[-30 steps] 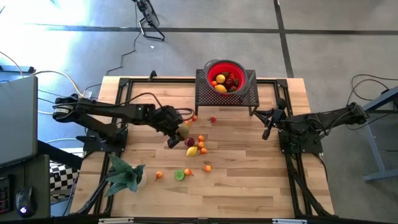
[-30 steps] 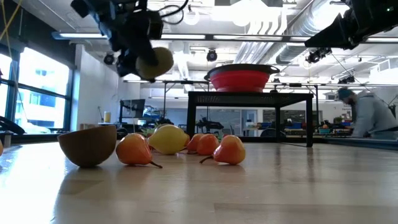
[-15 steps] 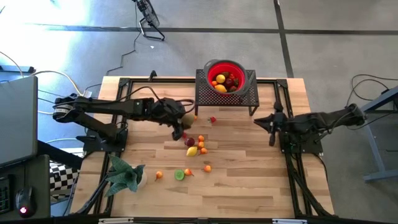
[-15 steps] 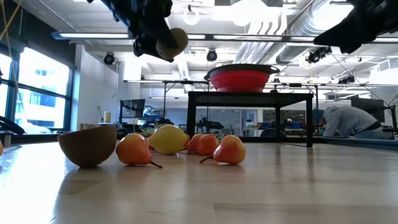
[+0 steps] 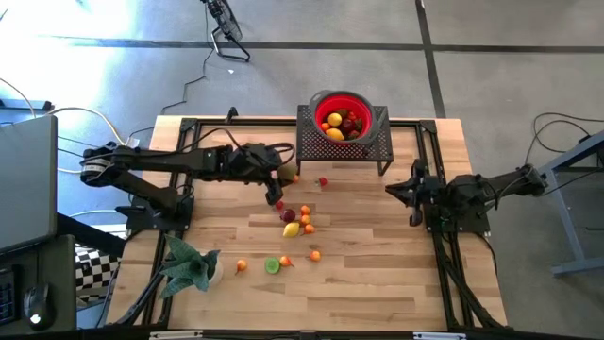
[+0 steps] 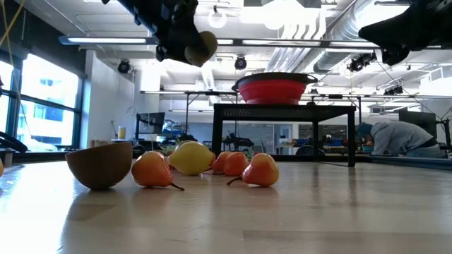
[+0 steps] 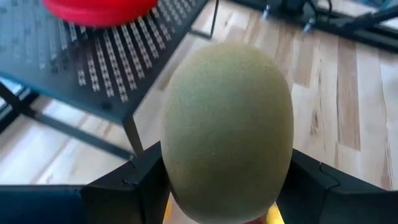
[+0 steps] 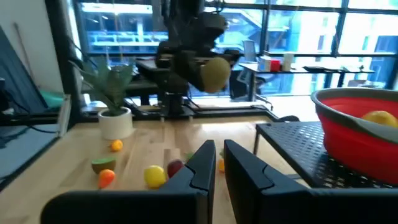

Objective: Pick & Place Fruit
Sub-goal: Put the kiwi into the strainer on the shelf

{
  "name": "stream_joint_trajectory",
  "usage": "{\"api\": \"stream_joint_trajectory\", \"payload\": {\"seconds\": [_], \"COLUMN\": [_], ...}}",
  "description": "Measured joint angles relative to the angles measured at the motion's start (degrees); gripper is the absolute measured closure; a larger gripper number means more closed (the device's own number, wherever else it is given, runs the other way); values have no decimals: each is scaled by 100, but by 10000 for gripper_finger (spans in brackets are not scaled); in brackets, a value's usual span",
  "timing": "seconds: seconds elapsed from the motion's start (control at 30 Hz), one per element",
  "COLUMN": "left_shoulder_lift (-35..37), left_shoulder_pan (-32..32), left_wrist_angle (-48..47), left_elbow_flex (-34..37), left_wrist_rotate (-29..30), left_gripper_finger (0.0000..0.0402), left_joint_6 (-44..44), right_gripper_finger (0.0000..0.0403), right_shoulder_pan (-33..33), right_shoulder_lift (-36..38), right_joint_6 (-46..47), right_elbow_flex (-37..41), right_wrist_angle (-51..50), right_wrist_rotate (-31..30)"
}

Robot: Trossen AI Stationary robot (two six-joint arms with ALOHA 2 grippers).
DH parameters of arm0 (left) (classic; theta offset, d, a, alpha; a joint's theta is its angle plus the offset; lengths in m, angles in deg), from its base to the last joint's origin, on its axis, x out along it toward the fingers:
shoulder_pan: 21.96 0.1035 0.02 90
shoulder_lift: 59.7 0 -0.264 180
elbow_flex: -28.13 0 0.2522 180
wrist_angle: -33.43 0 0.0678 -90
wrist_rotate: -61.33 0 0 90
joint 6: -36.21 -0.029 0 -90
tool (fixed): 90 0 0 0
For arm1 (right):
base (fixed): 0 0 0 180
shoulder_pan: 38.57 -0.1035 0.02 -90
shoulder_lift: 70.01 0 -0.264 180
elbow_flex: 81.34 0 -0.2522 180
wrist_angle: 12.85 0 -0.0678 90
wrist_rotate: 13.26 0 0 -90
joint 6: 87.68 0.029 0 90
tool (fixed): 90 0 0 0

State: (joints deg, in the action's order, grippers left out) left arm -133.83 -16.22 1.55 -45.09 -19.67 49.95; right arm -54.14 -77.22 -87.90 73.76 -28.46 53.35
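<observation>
Left of the red bowl [image 5: 343, 117] on its black rack [image 5: 311, 144], our left gripper [image 5: 279, 179] clamps a kiwi [image 7: 227, 130] in the air; the bowl lies rightward and slightly higher. We judge the left arm nearer. The right gripper [image 5: 412, 192] waits closed, right of the rack.

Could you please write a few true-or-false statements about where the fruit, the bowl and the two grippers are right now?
1. The left gripper holds a kiwi in the air. True.
2. The red bowl sits directly on the wooden table. False: it sits on a black mesh stand.
3. The right gripper carries a lemon. False: it is shut and empty.
4. The bowl already has fruit in it. True.
5. A potted plant stands near the table's left front corner. True.
</observation>
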Motion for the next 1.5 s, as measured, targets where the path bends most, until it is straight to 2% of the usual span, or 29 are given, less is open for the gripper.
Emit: {"api": "stream_joint_trajectory", "payload": {"seconds": [0.33, 0.5, 0.83, 1.1, 1.4, 1.5], "left_shoulder_lift": [-2, -2, -2, -199, -1274, -1625], "left_shoulder_pan": [356, 493, 933, 1236, 1447, 1605], "left_wrist_angle": [591, 998, 1247, 1224, 1166, 1128], "left_elbow_flex": [0, 0, -332, -952, -2215, -2639], "left_wrist_rotate": [-50, -81, -86, -73, -99, -292], "left_gripper_finger": [178, 178, 178, 178, 178, 178], "left_joint_6": [-337, -601, -790, -793, -1095, -1049], "right_gripper_finger": [377, 377, 377, 377, 377, 377], "right_shoulder_pan": [129, 543, 1294, 1580, 1738, 1740], "right_shoulder_lift": [124, 117, 119, 119, 117, 117], "right_joint_6": [-41, -290, -392, -403, -414, -412], "right_elbow_flex": [192, 642, 651, 649, 649, 649], "right_wrist_angle": [235, 951, 1200, 1388, 1317, 1292], "right_wrist_rotate": [499, 1052, 1603, 1571, 1327, 1264]}}
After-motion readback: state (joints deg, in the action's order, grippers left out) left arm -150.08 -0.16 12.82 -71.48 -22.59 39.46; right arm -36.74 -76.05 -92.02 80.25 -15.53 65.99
